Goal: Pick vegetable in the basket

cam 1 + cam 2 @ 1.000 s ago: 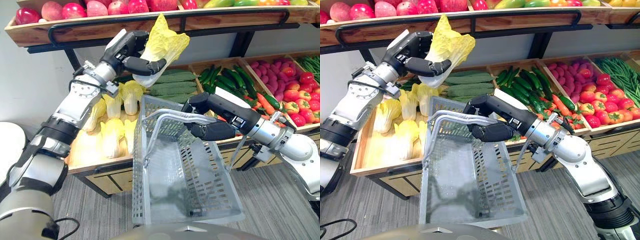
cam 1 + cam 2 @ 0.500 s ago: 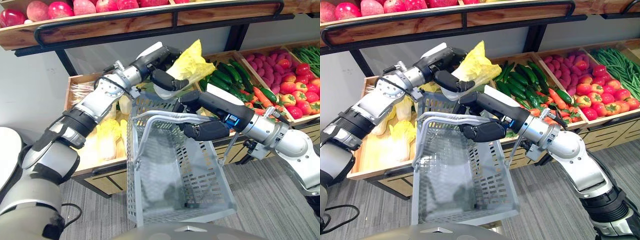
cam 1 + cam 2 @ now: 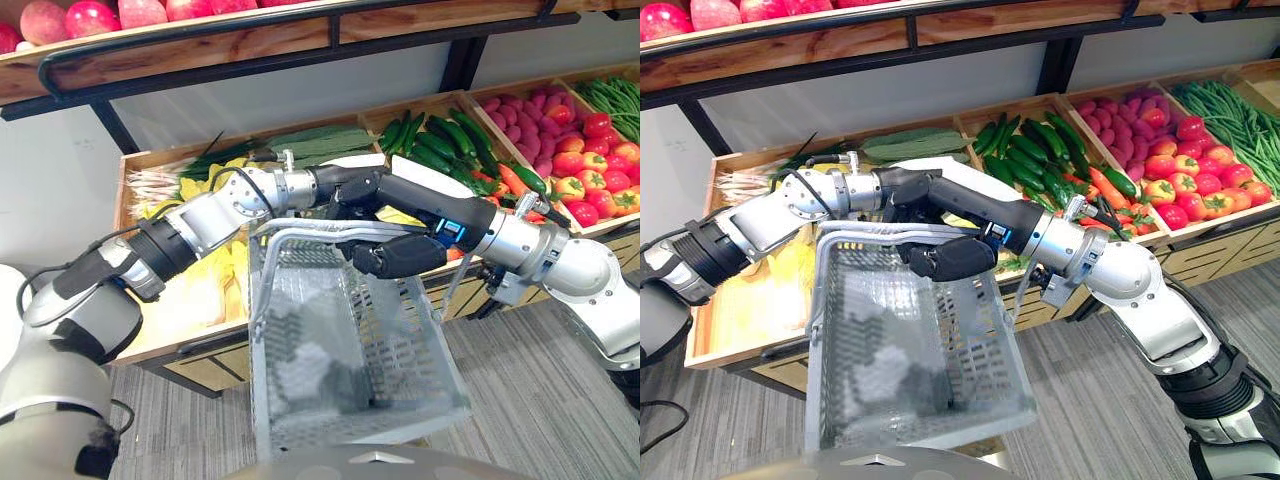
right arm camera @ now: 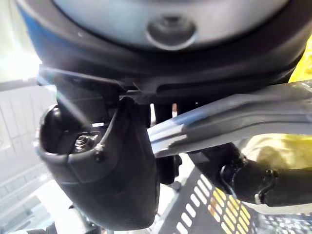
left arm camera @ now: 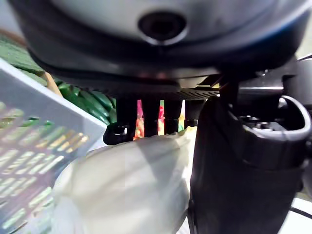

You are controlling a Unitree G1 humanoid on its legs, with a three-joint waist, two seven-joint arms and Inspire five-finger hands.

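Observation:
My right hand [image 3: 397, 256] is shut on the silver handle [image 3: 300, 232] of a grey perforated basket [image 3: 350, 350], holding it in front of the produce stand. My left hand [image 3: 345, 195] reaches in behind the right forearm at the basket's far rim and is partly hidden by it. It is shut on a pale yellow napa cabbage [image 5: 122, 180], with the fingers [image 5: 146, 117] curled over it and the thumb [image 5: 239, 161] beside it. A yellow bit of the cabbage [image 3: 402, 215] peeks out past the right forearm. The right wrist view has the handle [image 4: 234, 117] running across that hand.
A wooden crate of more napa cabbages [image 3: 215, 270] lies left of the basket, with scallions [image 3: 160, 180] behind. Cucumbers [image 3: 440, 150], carrots [image 3: 515, 185], tomatoes [image 3: 580, 160] and green beans [image 3: 610, 95] fill crates to the right. Apples [image 3: 90, 18] sit on the upper shelf.
My left hand has come down from high over the crates with the cabbage to the basket's far rim, behind the right forearm. The right hand still holds the handle; the camera shifted.

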